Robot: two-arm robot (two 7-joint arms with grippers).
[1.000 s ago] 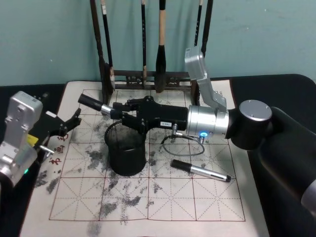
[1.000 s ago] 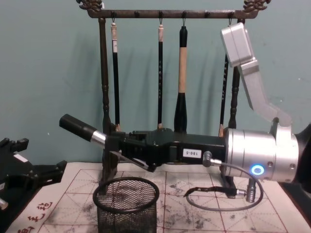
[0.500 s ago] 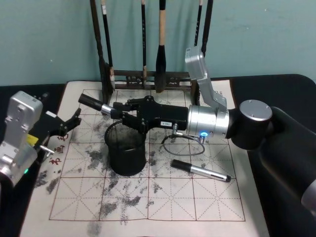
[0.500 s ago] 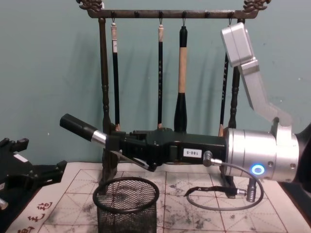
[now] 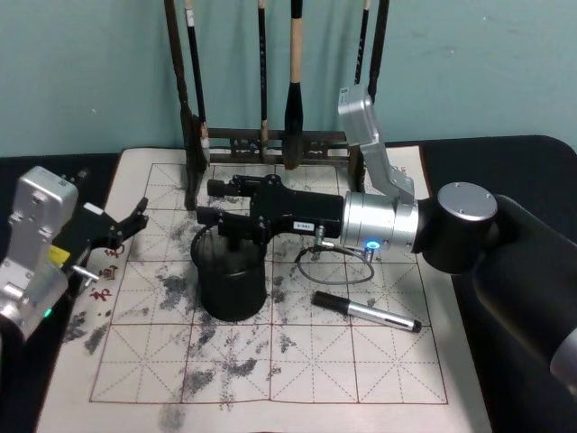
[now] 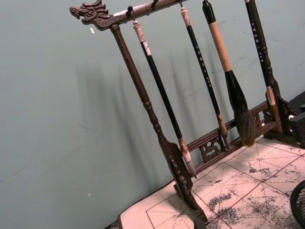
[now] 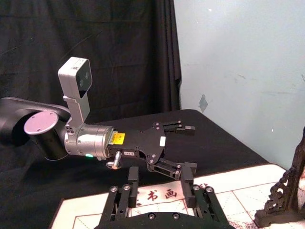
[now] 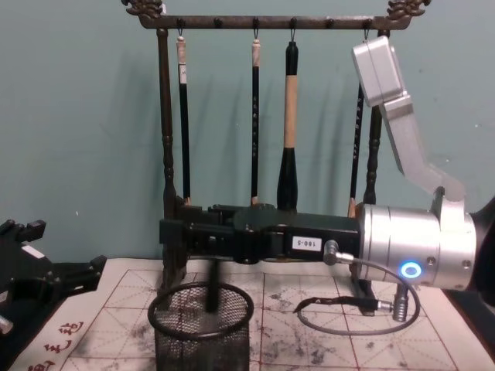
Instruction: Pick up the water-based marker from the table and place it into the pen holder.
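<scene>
Holder (image 5: 230,290): black wire mesh w/ solid rim, matt; rack (image 8: 165,116): dark carved wood, slight sheen. Mat (image 5: 315,361): off-white paper or felt (can't tell which), printed grid, rough-looking w/ grey ink blotches; cloth (image 5: 514,158) under it: matt black fabric. R gripper (image 5: 212,202): matt black casing, smooth brushed-silver metal wrist behind; marker (image 5: 368,312) on mat: glossy silver barrel, black cap.

- A table (image 5: 494,152) is covered in black cloth.
- A gridded, ink-stained mat (image 5: 297,370) is spread over it.
- A pen holder (image 5: 231,281) is set upright on the mat, left of centre.
- A brush rack (image 5: 270,141) is stood at the mat's far edge.
- A marker (image 5: 368,311) is laid flat on the mat, right of the holder and apart from it.
</scene>
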